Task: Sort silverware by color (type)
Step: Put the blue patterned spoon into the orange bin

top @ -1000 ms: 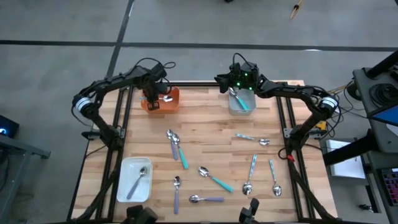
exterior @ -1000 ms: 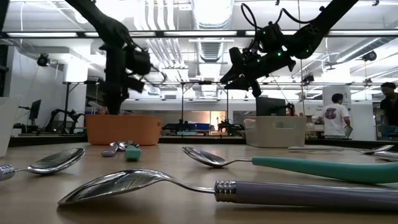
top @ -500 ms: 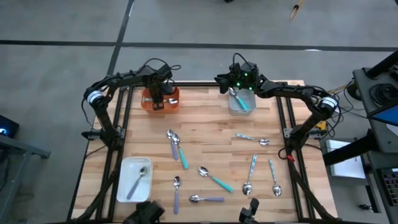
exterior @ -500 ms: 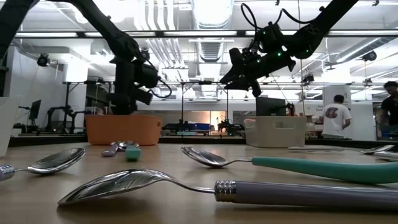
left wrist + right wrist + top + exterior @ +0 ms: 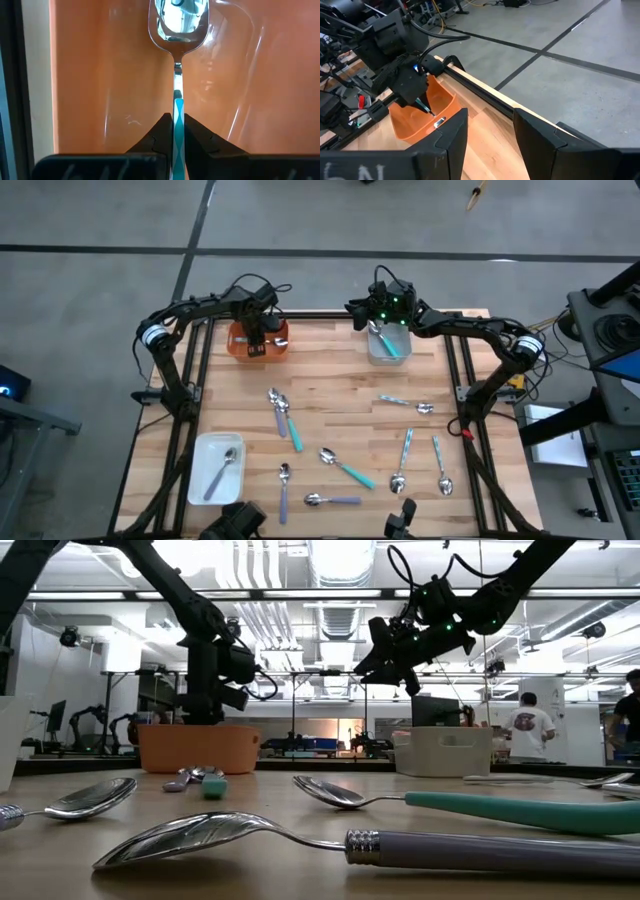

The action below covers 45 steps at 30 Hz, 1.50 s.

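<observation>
My left gripper (image 5: 255,338) points down into the orange tray (image 5: 236,346) at the far left and is shut on a spoon with a teal-and-white handle (image 5: 178,22). The spoon's shiny bowl hangs inside the tray. My right gripper (image 5: 354,308) stands open and holds nothing, level and high beside the grey tray (image 5: 388,356), where a teal-handled spoon lies. Several more spoons with teal, lavender and pale handles lie flat on the wooden table (image 5: 330,395). One of them is the teal spoon (image 5: 346,468). My left gripper pinches the spoon's patterned handle (image 5: 178,116) between its two fingers, a little behind the metal neck. The fingers come from above and point down, across the handle. The spoon is held roughly level inside the orange tray. I cannot tell whether the bowl touches the tray.
A white tray (image 5: 200,480) at the near left holds one lavender spoon. Black frame rails run along the table's left and right edges. A person stands in the room beyond the table (image 5: 524,730). Bare wood lies between the two far trays.
My left gripper has gone down and a little toward the table's right. It has carried the spoon from above the orange tray down into it, still shut on the handle.
</observation>
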{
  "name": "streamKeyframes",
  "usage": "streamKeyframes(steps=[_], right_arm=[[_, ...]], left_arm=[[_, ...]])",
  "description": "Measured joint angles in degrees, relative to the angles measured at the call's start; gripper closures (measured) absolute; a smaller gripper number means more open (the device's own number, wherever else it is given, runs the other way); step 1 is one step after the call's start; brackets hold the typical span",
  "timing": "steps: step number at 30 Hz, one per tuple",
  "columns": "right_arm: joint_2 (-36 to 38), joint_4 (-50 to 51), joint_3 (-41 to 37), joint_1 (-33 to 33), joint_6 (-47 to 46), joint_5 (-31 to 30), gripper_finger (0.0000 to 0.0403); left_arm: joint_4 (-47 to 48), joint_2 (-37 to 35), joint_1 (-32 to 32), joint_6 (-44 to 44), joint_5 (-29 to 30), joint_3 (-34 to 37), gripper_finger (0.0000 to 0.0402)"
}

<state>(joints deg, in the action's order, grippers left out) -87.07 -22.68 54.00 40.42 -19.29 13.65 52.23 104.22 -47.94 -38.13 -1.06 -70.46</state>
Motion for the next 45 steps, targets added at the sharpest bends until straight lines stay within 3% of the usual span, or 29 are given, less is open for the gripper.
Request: streamKeyframes(steps=[45], right_arm=[[-0.02,0.2,0.0,-0.02,0.02,0.0,0.025]], left_arm=[[0.1,0.0,0.0,2.21,0.5,0.09,0.0383]])
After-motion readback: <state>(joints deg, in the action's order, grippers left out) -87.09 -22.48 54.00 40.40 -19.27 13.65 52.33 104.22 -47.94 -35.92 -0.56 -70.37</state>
